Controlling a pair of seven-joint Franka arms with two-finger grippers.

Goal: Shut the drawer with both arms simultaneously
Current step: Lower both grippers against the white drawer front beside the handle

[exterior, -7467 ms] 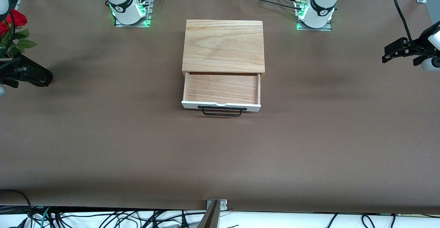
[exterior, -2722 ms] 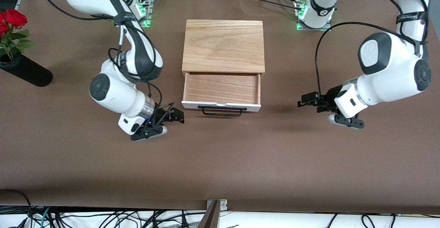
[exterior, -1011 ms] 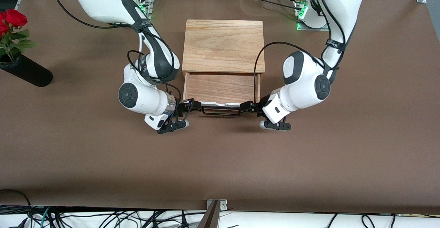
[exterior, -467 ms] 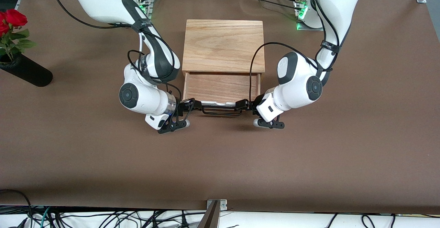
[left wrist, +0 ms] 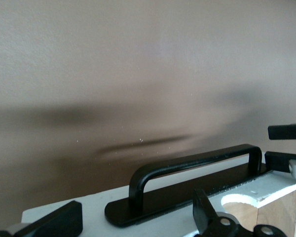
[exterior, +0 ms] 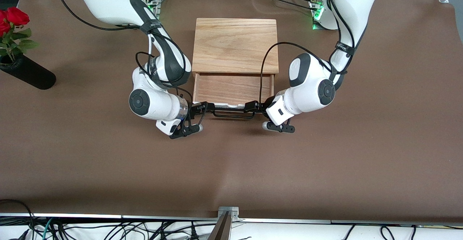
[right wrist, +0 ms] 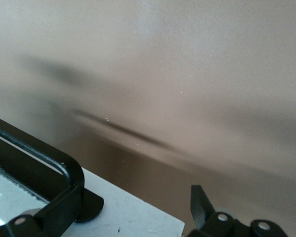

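The oak-coloured box (exterior: 236,45) stands mid-table with the drawer (exterior: 231,88) pulled out toward the front camera. Its white front panel (exterior: 228,105) carries the black wire handle (exterior: 233,115). My left gripper (exterior: 254,107) is open against the front panel at the handle's end toward the left arm. In the left wrist view its fingers (left wrist: 59,222) straddle the handle's (left wrist: 187,168) foot on the panel (left wrist: 64,210). My right gripper (exterior: 202,108) is open against the panel's other end. In the right wrist view its fingers (right wrist: 200,202) flank the panel corner (right wrist: 133,212), beside the handle (right wrist: 39,153).
A black vase (exterior: 27,75) with red roses (exterior: 14,16) lies at the right arm's end of the table. Brown cloth (exterior: 231,167) covers the table. Cables hang along the table edge nearest the front camera (exterior: 108,229).
Both grippers closed in on the drawer front from the table's two ends. In the last half second they and the front panel shifted slightly toward the box; the box itself also sits slightly higher in view.
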